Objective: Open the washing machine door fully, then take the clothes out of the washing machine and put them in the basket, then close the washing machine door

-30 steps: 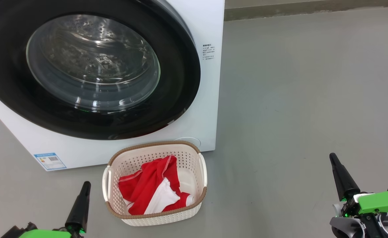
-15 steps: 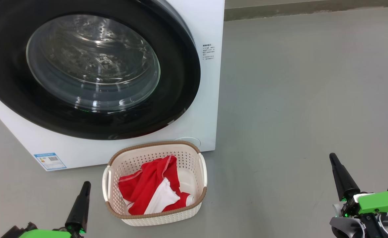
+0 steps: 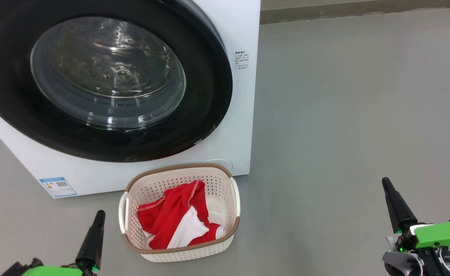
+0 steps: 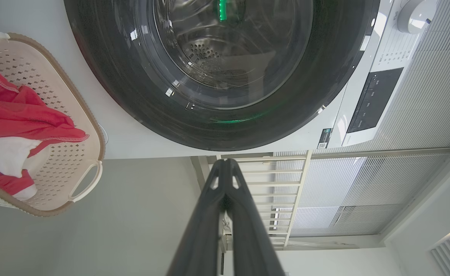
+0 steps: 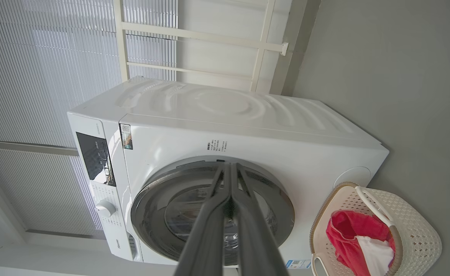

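The white washing machine fills the upper left of the head view, and its black-rimmed glass door lies flat against its front. On the floor before it stands the cream basket with red and white clothes inside. My left gripper is shut and empty, low at the left of the basket. My right gripper is shut and empty, far right over bare floor. The left wrist view has the door, the basket and the shut fingertips. The right wrist view shows the machine, the basket and the clothes.
Grey floor stretches to the right of the machine up to a low wall base. White slatted blinds and a pale railing stand behind the machine. A blue label sits on the machine's lower front corner.
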Available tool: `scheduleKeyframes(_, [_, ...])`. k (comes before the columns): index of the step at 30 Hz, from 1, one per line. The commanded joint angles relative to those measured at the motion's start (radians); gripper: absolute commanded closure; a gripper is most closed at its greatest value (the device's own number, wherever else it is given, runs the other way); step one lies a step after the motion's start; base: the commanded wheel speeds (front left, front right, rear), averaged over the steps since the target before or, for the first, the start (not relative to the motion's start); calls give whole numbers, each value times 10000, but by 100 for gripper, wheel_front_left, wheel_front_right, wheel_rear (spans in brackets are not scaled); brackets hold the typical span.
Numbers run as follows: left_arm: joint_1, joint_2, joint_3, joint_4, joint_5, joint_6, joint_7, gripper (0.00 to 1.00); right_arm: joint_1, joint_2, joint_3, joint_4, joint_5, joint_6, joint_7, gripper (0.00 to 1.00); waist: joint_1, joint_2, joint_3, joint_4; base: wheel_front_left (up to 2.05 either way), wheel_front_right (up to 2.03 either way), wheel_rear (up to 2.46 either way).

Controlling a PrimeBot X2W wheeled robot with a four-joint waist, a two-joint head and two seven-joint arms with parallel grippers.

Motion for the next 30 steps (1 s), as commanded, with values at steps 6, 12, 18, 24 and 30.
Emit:
scheduleKeyframes(6, [-402, 81, 336, -206, -68, 4, 75, 100, -402, -97, 127, -247, 38, -7, 63, 100, 0, 0, 0, 0, 0, 0, 0])
scheduleKeyframes(12, [-402, 81, 336, -206, -68, 4, 75, 100, -402, -97, 127, -247, 38, -7, 62, 100, 0, 0, 0, 0, 0, 0, 0])
scheduleKeyframes(18, [-402, 81, 336, -206, -68, 4, 75, 100, -402, -97, 127, -247, 39, -7, 62, 100, 0, 0, 0, 0, 0, 0, 0])
scheduleKeyframes(24, [-402, 81, 336, -206, -68, 4, 75, 100, -402, -97, 128, -247, 39, -7, 62, 100, 0, 0, 0, 0, 0, 0, 0])
scheduleKeyframes(30, [-402, 81, 335, -206, -68, 4, 75, 100, -402, -97, 128, -247, 39, -7, 62, 100, 0, 0, 0, 0, 0, 0, 0])
